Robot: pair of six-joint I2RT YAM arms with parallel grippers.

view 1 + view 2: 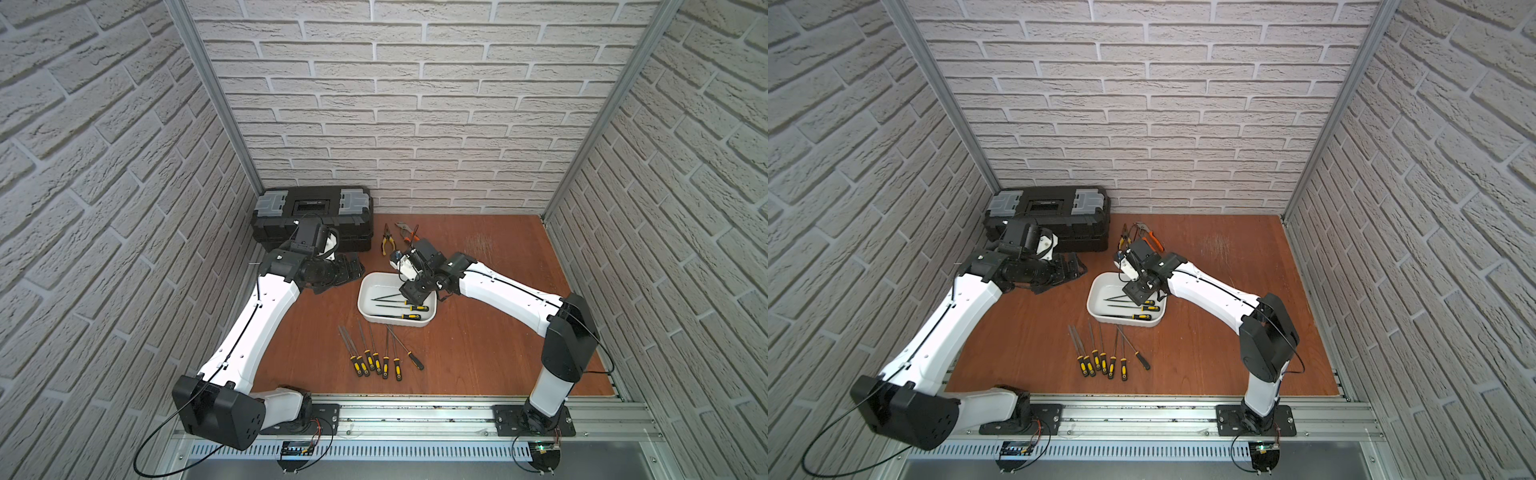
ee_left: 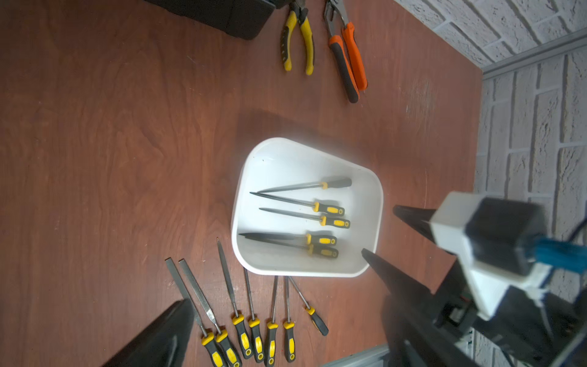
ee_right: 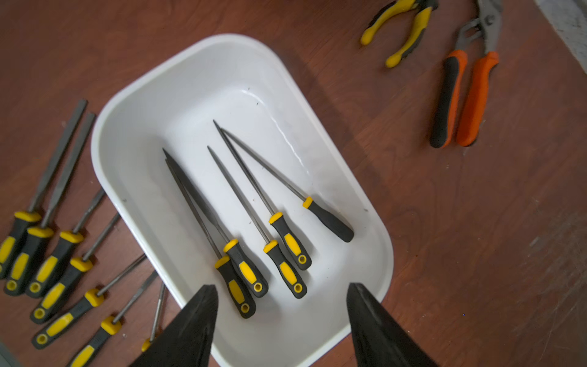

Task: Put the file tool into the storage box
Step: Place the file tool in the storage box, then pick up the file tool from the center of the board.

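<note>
The storage box [image 1: 368, 286] [image 1: 1100, 291] is a white tub in the middle of the wooden table. Several yellow-and-black file tools [image 3: 247, 273] [image 2: 320, 219] lie side by side inside it. My right gripper [image 3: 281, 287] [image 1: 411, 296] hangs just above the handle end of the box, open, with nothing between its fingers. Several more file tools [image 1: 374, 357] [image 2: 247, 333] lie in a fan on the table in front of the box. My left gripper [image 2: 286, 298] [image 1: 351, 270] stands open and empty, off to the box's left beside the toolbox.
A black toolbox [image 1: 311, 216] with grey latches sits at the back left against the wall. Yellow-handled pliers [image 1: 387, 241] and orange-handled pliers [image 1: 409, 232] lie behind the box. Brick-pattern walls close in three sides.
</note>
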